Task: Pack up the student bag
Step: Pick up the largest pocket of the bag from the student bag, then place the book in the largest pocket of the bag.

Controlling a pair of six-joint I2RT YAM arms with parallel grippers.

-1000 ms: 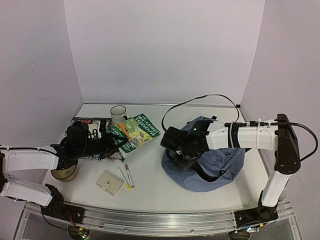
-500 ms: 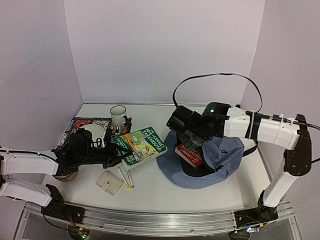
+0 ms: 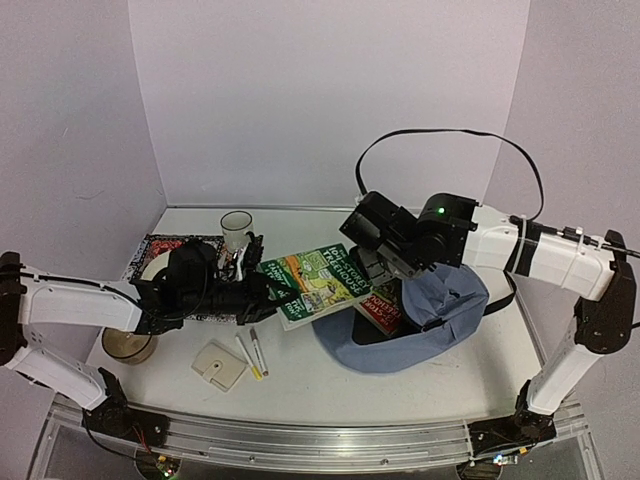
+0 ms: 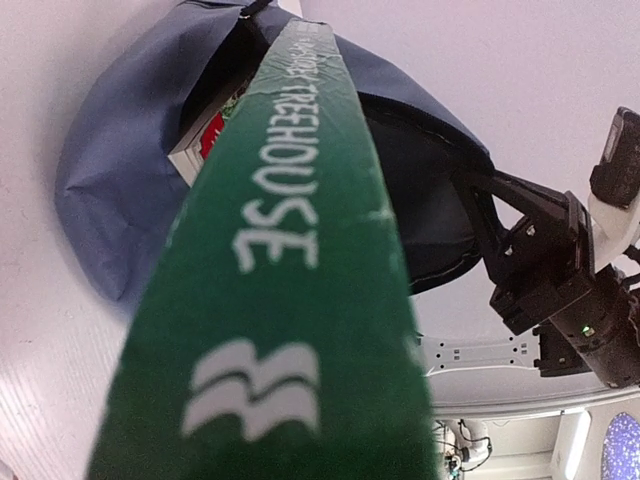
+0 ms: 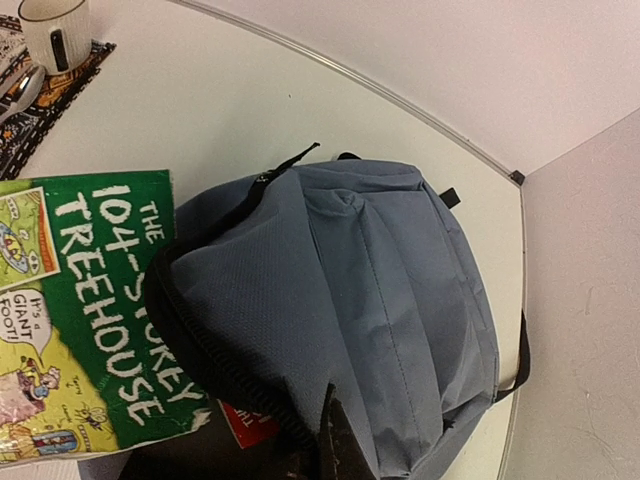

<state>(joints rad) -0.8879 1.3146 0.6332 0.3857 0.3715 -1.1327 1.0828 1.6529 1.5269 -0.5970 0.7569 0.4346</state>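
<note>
The blue-grey student bag (image 3: 440, 318) lies at the right of the table, its mouth facing left. My right gripper (image 3: 398, 283) is shut on the bag's top flap by the zipper edge (image 5: 335, 445) and holds it lifted. A red book (image 3: 383, 308) lies inside the mouth. My left gripper (image 3: 262, 290) is shut on a green "104-Storey Treehouse" book (image 3: 312, 282) and holds it in the air, its far end at the bag's mouth. In the left wrist view the book's spine (image 4: 290, 280) hides the fingers and points into the bag (image 4: 110, 190).
A white mug (image 3: 237, 229) stands at the back left. A black patterned placemat (image 3: 165, 247) with a white round object (image 3: 157, 264) on it lies under the left arm. A tan round container (image 3: 128, 346), a beige card (image 3: 218, 365) and two pens (image 3: 252, 353) lie near the front.
My left gripper has carried the green book right, to the bag's mouth. My right gripper has lifted the flap higher, uncovering the red book.
</note>
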